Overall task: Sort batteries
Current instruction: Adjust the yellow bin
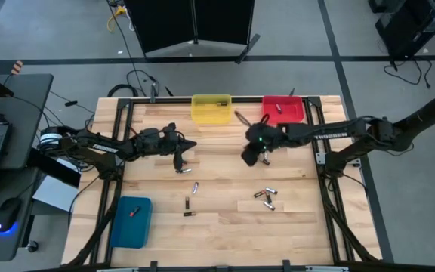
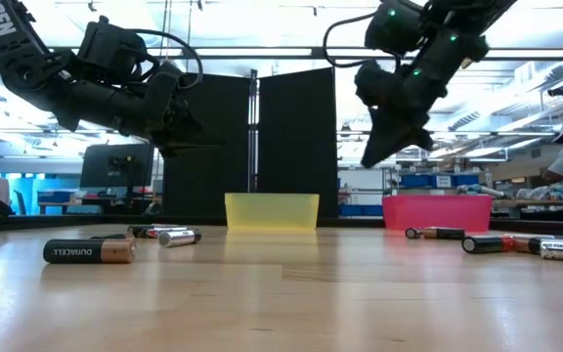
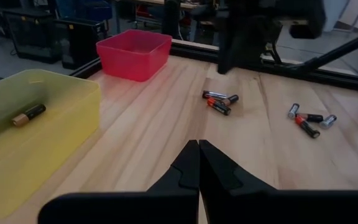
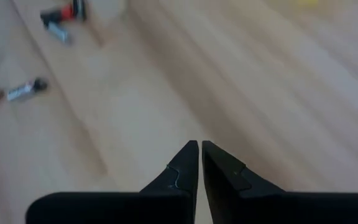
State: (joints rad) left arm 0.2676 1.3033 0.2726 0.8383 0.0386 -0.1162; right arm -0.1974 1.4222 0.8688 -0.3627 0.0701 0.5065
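Wooden tabletop (image 1: pixel 225 170) in a dark frame occupies the middle of a grey-floored workshop; black partition panels stand beyond its far edge.

At the near left corner sits a blue bin (image 1: pixel 131 223) with one battery (image 1: pixel 134 213) inside. Left arm reaches in from the left edge, its gripper (image 1: pixel 180 162) raised above the boards left of centre. Its fingers (image 3: pixel 188 165) are clenched tip to tip with nothing between them. One battery (image 1: pixel 186 171) lies just beside that gripper on the near side. Three more lie near centre: one (image 1: pixel 195 187) slightly farther, two (image 1: pixel 188 202) and (image 1: pixel 189 214) nearer.

Against the far edge, left of centre, stands a yellow bin (image 1: pixel 211 109) holding one battery (image 3: pixel 28 115). A cluster of batteries (image 1: pixel 266 198) lies right of centre toward the near side.

Right arm extends from the right edge, its gripper (image 1: pixel 246 157) raised above the boards just right of centre, well clear of the surface in the low view. Its fingers (image 4: pixel 185 163) stand nearly together with only a thin slit between the tips, grasping nothing visible.

A red bin (image 1: pixel 284 109) sits at the far edge right of the yellow one, with one battery (image 1: pixel 277 108) inside.
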